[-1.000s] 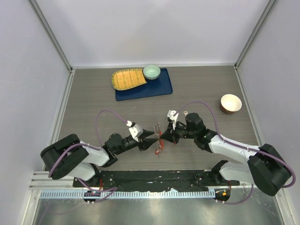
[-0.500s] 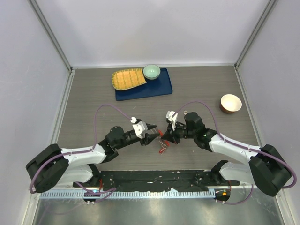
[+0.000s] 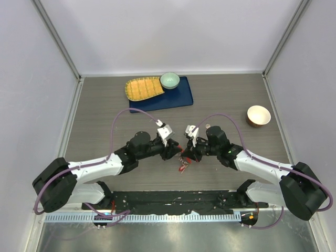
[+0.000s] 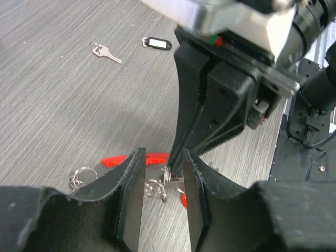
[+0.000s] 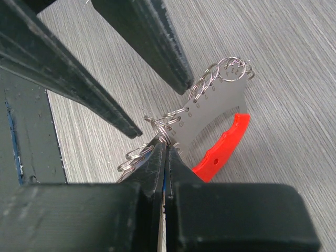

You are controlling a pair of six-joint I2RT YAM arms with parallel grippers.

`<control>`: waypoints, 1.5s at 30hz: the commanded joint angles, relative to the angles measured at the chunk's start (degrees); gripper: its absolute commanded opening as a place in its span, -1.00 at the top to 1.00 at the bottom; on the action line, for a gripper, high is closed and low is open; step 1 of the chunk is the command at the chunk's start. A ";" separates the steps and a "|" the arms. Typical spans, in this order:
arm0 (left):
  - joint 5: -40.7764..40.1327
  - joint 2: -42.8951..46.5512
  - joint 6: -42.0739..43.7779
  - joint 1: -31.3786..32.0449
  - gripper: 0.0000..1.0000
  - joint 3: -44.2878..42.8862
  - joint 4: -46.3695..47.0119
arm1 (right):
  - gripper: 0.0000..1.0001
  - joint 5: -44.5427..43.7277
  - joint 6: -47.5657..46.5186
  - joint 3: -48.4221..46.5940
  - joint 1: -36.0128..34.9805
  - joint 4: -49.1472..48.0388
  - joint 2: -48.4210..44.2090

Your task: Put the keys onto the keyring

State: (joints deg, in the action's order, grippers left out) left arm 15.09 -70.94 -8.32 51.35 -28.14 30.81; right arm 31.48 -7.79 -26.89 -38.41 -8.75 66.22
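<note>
We found the right gripper [image 5: 164, 147] pinched shut on the keyring [image 5: 210, 118], the left gripper [image 4: 164, 160] spread around it. We judged the keyring light, slippery and floppy: grip the ring's rim.

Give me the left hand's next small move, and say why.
Probably close the left hand gently on the keyring, right beside the right hand's pinch. The left jaws stand open on either side of the wire ring that the right hand holds shut between its fingertips. No key is on it yet, and a second grip looks needed to steady or spread that ring.
</note>
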 commanded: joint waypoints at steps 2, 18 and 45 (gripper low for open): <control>-2.43 -1.22 -4.60 0.06 0.31 -7.53 -12.77 | 0.99 -0.46 -1.00 -3.07 -0.52 -1.44 -1.53; 0.90 -7.99 -6.89 0.06 0.54 -17.47 -27.55 | 0.99 -0.46 -1.08 -2.99 -1.05 -1.35 -1.18; 1.43 -12.12 -6.45 0.06 0.53 -22.04 -37.66 | 0.99 -0.81 -1.17 -2.99 -1.31 -1.44 -1.44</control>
State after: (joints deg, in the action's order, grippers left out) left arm 16.47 -82.56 -14.81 51.35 -48.66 -3.84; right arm 30.59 -8.47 -27.55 -39.38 -6.17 66.22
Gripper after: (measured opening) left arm 0.233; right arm 0.034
